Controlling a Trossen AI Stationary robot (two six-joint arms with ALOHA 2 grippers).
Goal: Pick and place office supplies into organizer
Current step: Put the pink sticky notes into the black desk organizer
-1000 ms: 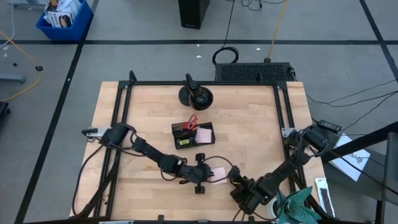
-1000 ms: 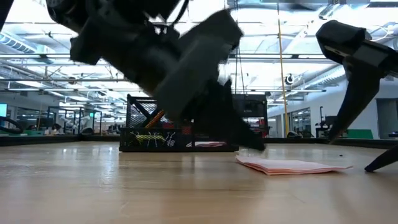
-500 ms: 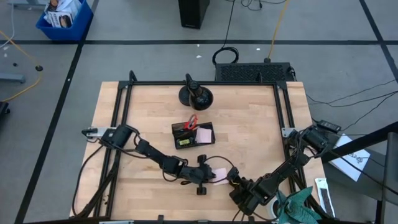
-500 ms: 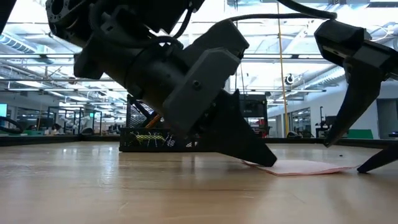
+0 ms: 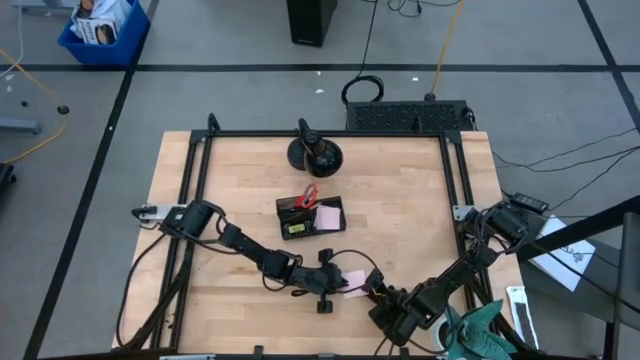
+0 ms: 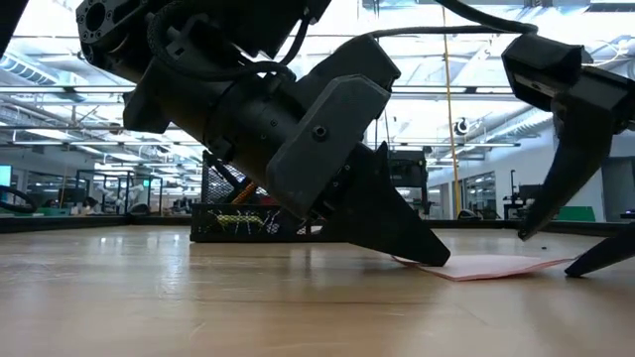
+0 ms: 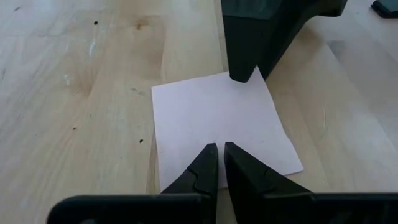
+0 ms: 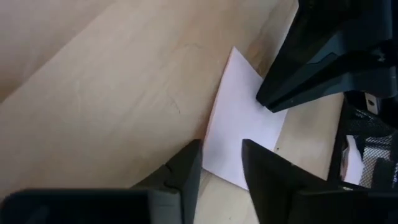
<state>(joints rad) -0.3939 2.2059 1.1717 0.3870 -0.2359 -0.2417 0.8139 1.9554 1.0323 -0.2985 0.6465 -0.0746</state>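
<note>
Currently the left gripper [image 7: 217, 148] has its jaws nearly pressed together, tips down on the pink sticky note [image 7: 217, 121]. Opposite, the right gripper [image 8: 221, 149] stands with jaws spread, straddling the note's near edge. Beyond them sits the organizer [image 5: 311, 216].

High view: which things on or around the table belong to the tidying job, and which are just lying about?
Belongs to the job:
- pink sticky note, between both hands
- black organizer
- red-handled scissors in it
- left hand
- right hand

Lying about:
- round black stand base
- blue bin on the floor
</note>
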